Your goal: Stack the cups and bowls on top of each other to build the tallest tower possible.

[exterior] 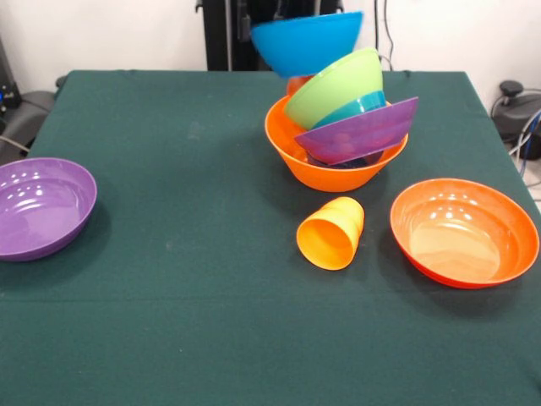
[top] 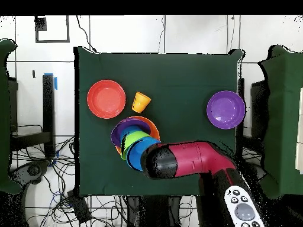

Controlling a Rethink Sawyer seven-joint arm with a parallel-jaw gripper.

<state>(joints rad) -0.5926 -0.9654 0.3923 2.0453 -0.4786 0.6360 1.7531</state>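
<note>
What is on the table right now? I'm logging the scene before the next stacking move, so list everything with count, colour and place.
tower: one, tilted nested stack at the table's far middle in the front view; yellow-orange base bowl, purple bowl, teal-blue bowl edge, lime green bowl, blue bowl on top.
loose purple bowl: one, at the front view's left edge, upright.
red-orange bowl: one, front view's right, upright.
yellow-orange cup: one, on its side between tower and red-orange bowl, apart from both.
table: one, dark green cloth.
arm: one, red and black, over the tower in the overhead view; pincer hidden.
</note>
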